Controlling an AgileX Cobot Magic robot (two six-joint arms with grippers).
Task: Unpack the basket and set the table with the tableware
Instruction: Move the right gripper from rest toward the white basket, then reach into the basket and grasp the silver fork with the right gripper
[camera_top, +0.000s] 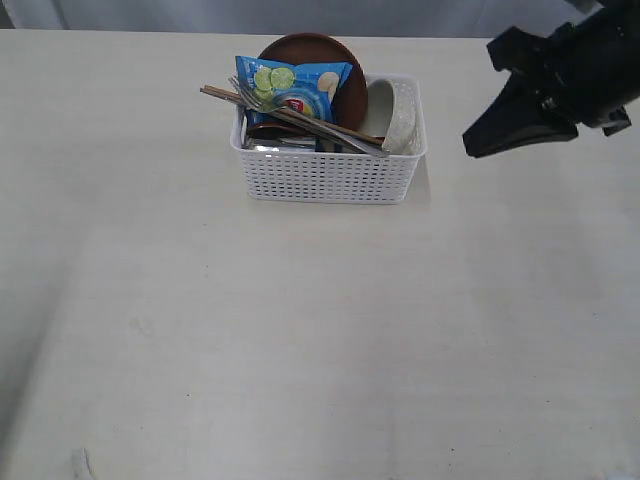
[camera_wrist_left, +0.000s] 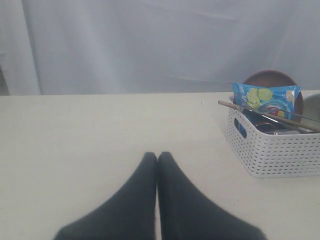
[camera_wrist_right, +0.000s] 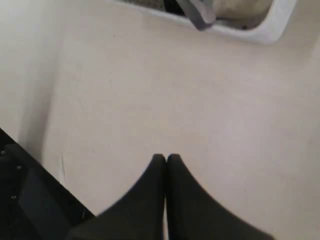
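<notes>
Exterior view: the white basket (camera_top: 328, 172) stands on the pale desk (camera_top: 300, 330), toward the far side and near the middle. It is still packed. A brown plate (camera_top: 318, 50) stands on edge at the back, and a blue chip bag (camera_top: 292, 85) leans in front of it. An off-white bowl (camera_top: 398, 115) lies on its side at the right end. A fork (camera_top: 262, 103) and chopsticks (camera_top: 222, 95) lie slanted across the top, with their ends poking out over the left rim. The right tool (camera_top: 472, 150) hangs above the desk to the right of the basket, apart from it and pointing down and left.

Left wrist view: the left tool (camera_wrist_left: 157, 156) is clenched on nothing, its two dark fingers pressed together over bare desk. The basket (camera_wrist_left: 280, 150) sits well off to one side, with the bag (camera_wrist_left: 265, 97), plate (camera_wrist_left: 272, 77) and chopsticks (camera_wrist_left: 270, 116) showing above its rim.

Right wrist view: the right tool (camera_wrist_right: 166, 158) is also clenched and empty over the desk. Ahead of it is a corner of the basket (camera_wrist_right: 272, 25). Part of the bowl (camera_wrist_right: 235, 7) shows inside, and a steel handle (camera_wrist_right: 197, 12) juts over the rim.
</notes>
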